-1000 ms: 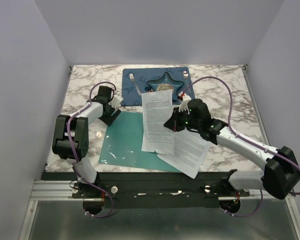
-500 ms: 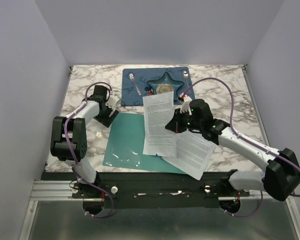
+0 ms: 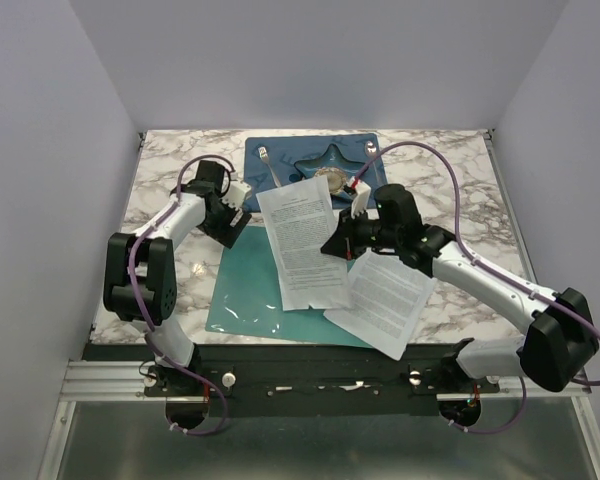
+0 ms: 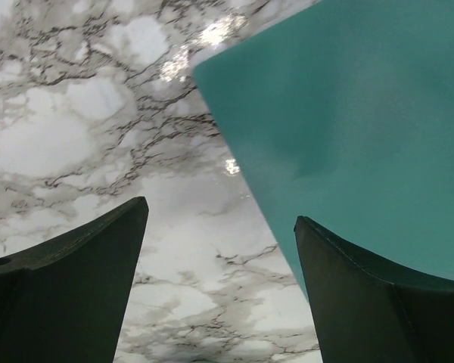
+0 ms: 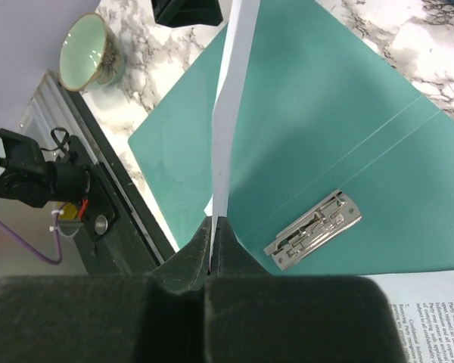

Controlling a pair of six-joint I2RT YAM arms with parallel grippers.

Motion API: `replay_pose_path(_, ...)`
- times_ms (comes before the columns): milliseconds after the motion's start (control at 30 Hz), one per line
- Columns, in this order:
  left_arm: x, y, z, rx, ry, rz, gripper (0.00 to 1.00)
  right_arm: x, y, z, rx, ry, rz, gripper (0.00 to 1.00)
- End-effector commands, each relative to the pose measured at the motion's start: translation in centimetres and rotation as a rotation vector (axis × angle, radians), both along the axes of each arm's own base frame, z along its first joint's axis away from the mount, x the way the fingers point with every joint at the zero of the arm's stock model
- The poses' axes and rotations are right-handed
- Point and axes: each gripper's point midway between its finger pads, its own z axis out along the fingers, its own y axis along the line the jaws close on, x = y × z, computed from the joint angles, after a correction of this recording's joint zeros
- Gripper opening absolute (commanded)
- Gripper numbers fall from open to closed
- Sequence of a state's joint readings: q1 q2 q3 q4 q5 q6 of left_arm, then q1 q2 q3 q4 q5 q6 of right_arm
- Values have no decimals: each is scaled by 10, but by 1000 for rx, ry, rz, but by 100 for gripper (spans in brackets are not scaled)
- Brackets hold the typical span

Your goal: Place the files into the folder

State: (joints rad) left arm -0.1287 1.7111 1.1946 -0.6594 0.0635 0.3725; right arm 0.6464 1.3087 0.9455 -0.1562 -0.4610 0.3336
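Files [image 3: 302, 245]: we find one sheet clamped in the right hand [image 3: 332, 244] over the folder [image 3: 242, 290] for insertion; left hand [image 4: 219, 215], spread apart, brackets its corner.

A white sheet [image 5: 231, 106], seen edge-on, is clamped between the closed fingers of the right pincer [image 5: 212, 249] and held above the open teal folder [image 5: 318, 128], whose silver clip [image 5: 314, 229] is seen just beside the fingertips. A pale green cup [image 5: 91, 49] is set on the marbled worktop [image 5: 431, 38], and a printed sheet [image 5: 431, 318] is laid at the folder's lower edge.
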Motion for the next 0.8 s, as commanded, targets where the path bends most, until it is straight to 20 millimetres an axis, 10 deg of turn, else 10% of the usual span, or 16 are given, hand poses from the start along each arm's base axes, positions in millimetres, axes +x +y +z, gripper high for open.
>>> replay_pose_path(0, -2, -12, -9, -18, 17, -7, 94, -4, -2, 1, -35, -6, 46, 1)
replay_pose_path(767, -9, -3, -32, 33, 33, 31, 98, 9, 0, -9, -31, 35, -44, 1)
